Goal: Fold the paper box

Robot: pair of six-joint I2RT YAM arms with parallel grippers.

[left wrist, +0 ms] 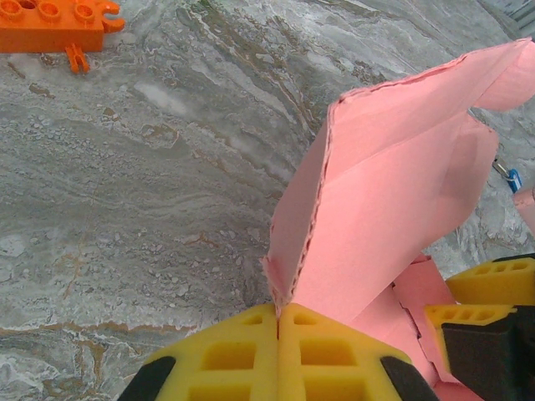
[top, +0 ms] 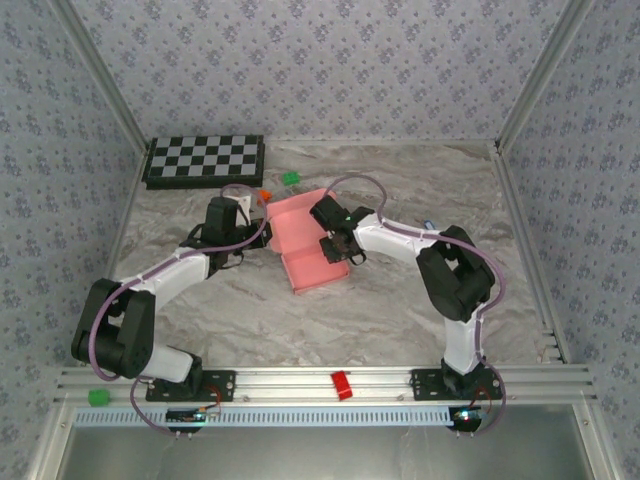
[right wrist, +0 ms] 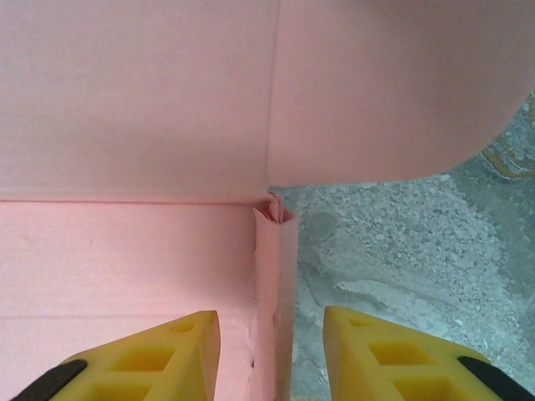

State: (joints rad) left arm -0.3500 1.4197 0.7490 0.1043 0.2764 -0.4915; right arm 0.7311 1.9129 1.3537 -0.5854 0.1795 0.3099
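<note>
**Two claws on one pink paper box**

Both arms reach in to the middle of the marbled surface (top: 400, 310), where the paper box (top: 305, 245) lies partly folded, its back panel raised and a shallow tray formed toward the near side.

The left claw (top: 263, 210) is at the box's left edge. From its wrist camera, its yellow pads (left wrist: 242, 351) are pressed together with the corner of a standing pink flap (left wrist: 384, 192) pinched in the seam between them.

The right claw (top: 336, 246) is over the box's right side. Its wrist camera shows the yellow fingers (right wrist: 167, 351) standing apart, one inside the tray and one outside, straddling a low side wall of the box (right wrist: 125, 100) without squeezing it.

An orange toy brick (left wrist: 50, 21) lies on the surface beyond the left claw, with a green one (top: 290, 178) near it. A checkerboard (top: 205, 160) rests at the far left corner, and a small red block (top: 342, 385) sits on the near rail.
</note>
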